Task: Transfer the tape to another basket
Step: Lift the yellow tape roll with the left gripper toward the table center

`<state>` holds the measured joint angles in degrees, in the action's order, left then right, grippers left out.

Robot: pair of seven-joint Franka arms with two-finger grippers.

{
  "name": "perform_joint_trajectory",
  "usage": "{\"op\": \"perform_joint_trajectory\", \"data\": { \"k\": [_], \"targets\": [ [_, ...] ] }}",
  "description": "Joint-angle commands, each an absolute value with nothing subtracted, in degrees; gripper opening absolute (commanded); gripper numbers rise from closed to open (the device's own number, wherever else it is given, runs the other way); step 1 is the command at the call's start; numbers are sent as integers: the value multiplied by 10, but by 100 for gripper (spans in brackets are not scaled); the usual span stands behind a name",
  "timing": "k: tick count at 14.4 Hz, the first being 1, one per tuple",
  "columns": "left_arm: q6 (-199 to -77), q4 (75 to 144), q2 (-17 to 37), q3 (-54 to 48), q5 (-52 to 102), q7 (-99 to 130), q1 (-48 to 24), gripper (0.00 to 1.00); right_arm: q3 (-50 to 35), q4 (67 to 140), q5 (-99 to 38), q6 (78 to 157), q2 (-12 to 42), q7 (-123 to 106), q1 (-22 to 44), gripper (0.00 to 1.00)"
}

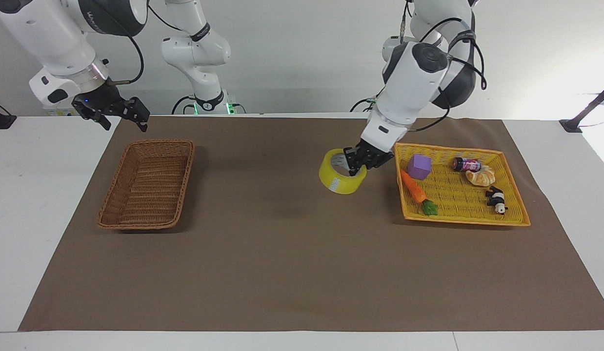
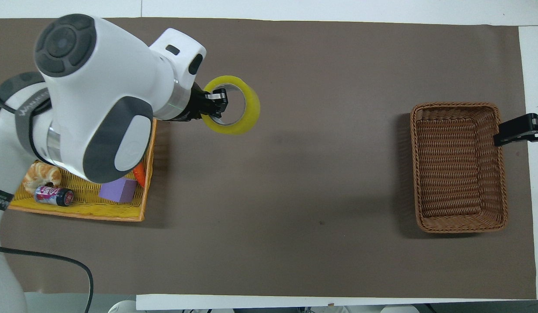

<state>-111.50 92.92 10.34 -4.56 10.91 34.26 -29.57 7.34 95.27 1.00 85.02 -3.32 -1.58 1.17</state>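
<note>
- The left gripper (image 1: 356, 164) is holding the tape (image 1: 342, 178) by its wall, jaws clamped on it with one finger inside the core, in the air over the bare brown table (image 1: 282, 253) just beside the yellow tray (image 1: 465, 214).
- The tape is hanging clear of the tray; lifting out appears done.
- The carry to the basket (image 1: 148, 185), well apart at the right arm's end, and the release are remaining.
- The right gripper (image 1: 117, 113) is waiting by the basket's rim, jaws apart.

White-grey arms (image 1: 409, 83), black cables.
</note>
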Motion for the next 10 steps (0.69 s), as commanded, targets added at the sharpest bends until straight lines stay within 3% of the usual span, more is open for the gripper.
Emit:
{"op": "perform_joint_trajectory", "data": {
  "k": [1, 6, 10],
  "targets": [
    [-1112, 928, 98, -35, 120, 339, -305, 0, 70, 967, 11, 853, -47, -17, 9, 99],
    [-1120, 928, 99, -33, 121, 338, -297, 0, 80, 962, -37, 813, -61, -99, -3, 99],
    [-1120, 932, 98, -33, 120, 337, -298, 0, 81, 987, -215, 859, -54, -143, 1, 99]
  ]
}}
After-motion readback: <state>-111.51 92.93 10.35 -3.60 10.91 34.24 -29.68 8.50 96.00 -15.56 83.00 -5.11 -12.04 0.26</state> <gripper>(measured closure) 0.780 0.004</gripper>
